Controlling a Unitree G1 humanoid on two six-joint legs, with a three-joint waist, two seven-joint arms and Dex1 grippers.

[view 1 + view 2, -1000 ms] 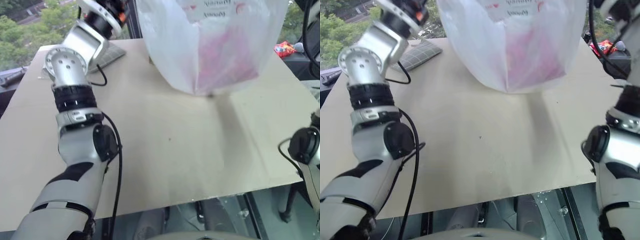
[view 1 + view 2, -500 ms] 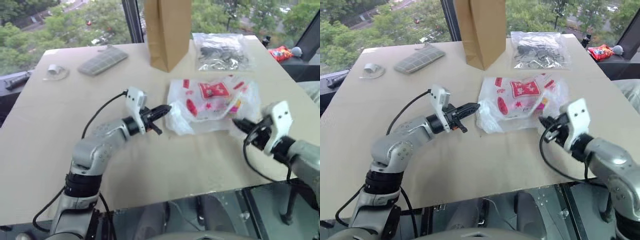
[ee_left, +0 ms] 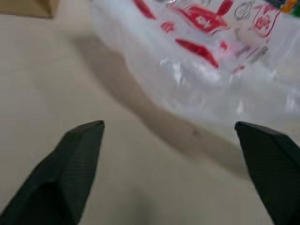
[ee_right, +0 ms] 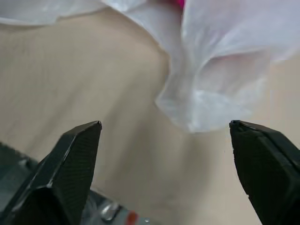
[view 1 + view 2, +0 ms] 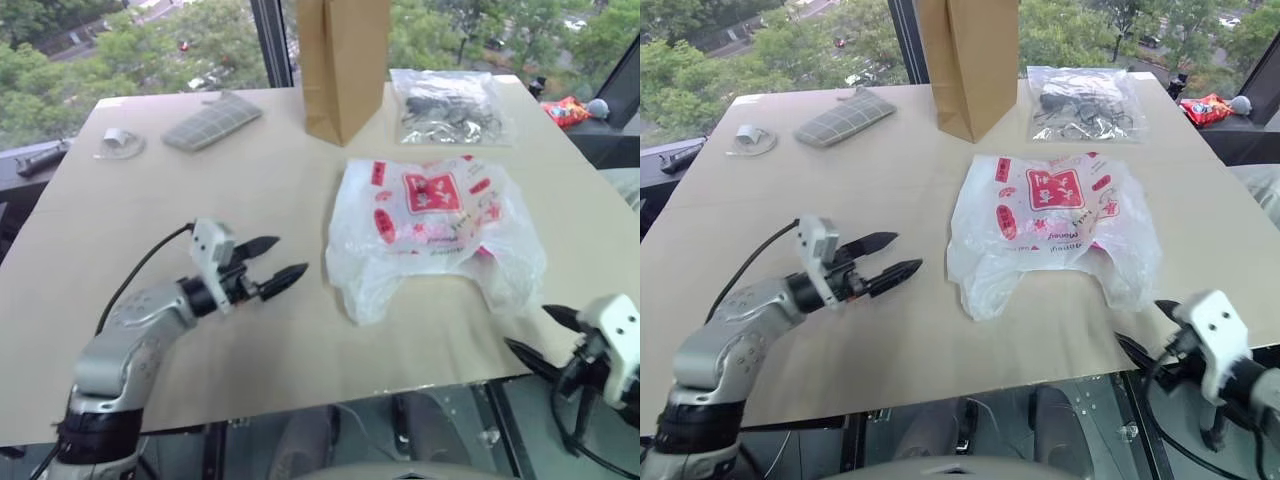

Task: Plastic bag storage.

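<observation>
The plastic bag point(image 5: 430, 225), thin white with a red square logo and red marks, lies crumpled flat on the beige table point(image 5: 200, 200), right of centre. My left gripper point(image 5: 268, 262) hovers open to the bag's left, fingers pointing at it, a short gap away, holding nothing. Off the table's front right corner my right gripper point(image 5: 535, 335) is open and empty, just below the bag's near handle loop point(image 4: 220, 93). The left wrist view looks along the open fingers at the bag's edge point(image 3: 211, 61).
A tall brown paper bag point(image 5: 343, 60) stands at the back centre. A clear zip bag of dark items point(image 5: 447, 105) lies behind the plastic bag. A grey keyboard-like pad point(image 5: 212, 120) and a small white object point(image 5: 120, 143) sit back left. A red packet point(image 5: 568, 108) lies far right.
A few seconds ago both grippers held the bag up high. They lowered it onto the table, let go and opened, then drew back toward me; the bag has spread out flat.
</observation>
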